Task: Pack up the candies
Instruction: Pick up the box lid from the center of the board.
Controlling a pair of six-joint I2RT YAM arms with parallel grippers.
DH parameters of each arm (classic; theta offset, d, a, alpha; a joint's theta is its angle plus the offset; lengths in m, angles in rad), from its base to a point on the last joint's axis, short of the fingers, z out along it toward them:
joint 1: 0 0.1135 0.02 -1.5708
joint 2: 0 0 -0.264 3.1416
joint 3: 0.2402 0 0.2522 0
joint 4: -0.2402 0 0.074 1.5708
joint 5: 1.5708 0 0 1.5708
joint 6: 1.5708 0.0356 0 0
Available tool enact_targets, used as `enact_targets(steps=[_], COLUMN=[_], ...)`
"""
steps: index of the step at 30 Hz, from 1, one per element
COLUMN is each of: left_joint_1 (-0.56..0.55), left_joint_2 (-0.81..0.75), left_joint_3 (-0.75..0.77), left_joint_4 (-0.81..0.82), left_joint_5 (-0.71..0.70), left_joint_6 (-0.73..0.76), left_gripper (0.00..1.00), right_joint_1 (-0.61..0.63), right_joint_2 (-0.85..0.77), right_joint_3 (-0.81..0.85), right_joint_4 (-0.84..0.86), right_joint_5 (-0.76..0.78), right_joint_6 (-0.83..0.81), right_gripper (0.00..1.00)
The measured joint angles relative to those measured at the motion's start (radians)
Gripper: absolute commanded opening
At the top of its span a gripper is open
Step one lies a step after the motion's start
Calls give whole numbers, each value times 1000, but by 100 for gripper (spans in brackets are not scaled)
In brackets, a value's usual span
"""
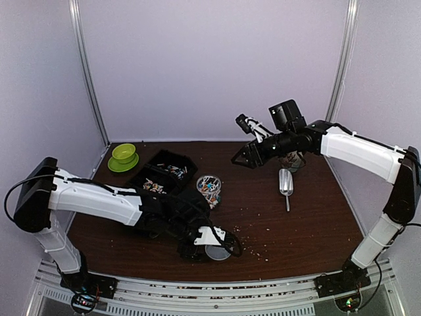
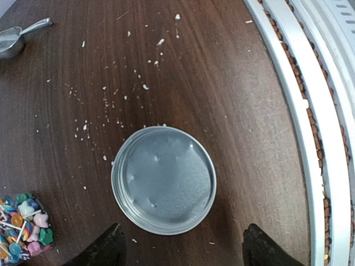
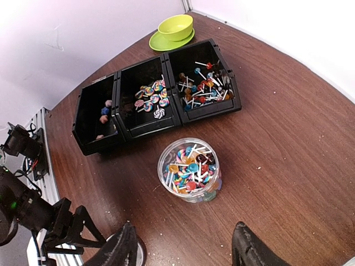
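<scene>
Dark tabletop (image 2: pixel 233 111): light multicoloured candies (image 3: pixel 191 169) in clear plastic jar (image 3: pixel 161 166) beyond parted, empty right gripper (image 3: pixel 183 246); likely slick silvery round lid (image 2: pixel 163 180) flanked by wide-open left gripper (image 2: pixel 186 249), rim hold suggested.

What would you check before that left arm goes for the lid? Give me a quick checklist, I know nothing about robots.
1. Lid lying flat, uncovered: ok.
2. Left fingers apart wider than the lid: ok.
3. Lid centred between them: not ok, it sits nearer one finger.
4. Jar upright, mouth uncovered: ok.
5. Candies below the jar's rim: cannot tell.
6. Right fingers empty, raised clear: ok.
</scene>
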Motion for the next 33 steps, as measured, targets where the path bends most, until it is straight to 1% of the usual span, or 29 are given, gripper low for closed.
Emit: enact_targets(steps=[2, 5, 10, 14, 20, 22, 26, 31, 33], left_joint_1=[-5, -15, -42, -48, -53, -57, -61, -61, -61], left_joint_2=[0, 11, 90, 134, 140, 143, 161, 184, 186], left_joint_3=[9, 33, 93, 95, 95, 96, 101, 110, 110], left_joint_4=[-24, -56, -86, -106, -118, -118, -119, -117, -118], left_joint_5=[12, 10, -12, -24, -45, -54, -66, -73, -73], left_joint_6=[18, 37, 65, 76, 79, 79, 78, 78, 78], left_gripper=[68, 61, 53, 48, 38, 34, 21, 13, 7], right_joint_1=[-5, -13, -17, -17, -16, -16, -10, 2, 10], right_joint_2=[-13, -26, -34, -37, -46, -58, -89, -172, -207], right_joint_3=[1, 9, 9, -17, -100, -136, -178, -214, -221], right_joint_4=[0, 0, 24, 52, 64, 64, 65, 64, 64], right_joint_5=[-9, -16, -37, -50, -50, -48, -37, 3, 24], right_joint_6=[-1, -2, 18, 50, 84, 89, 103, 110, 108], right_gripper=[58, 58, 58, 58, 58, 58, 59, 63, 64])
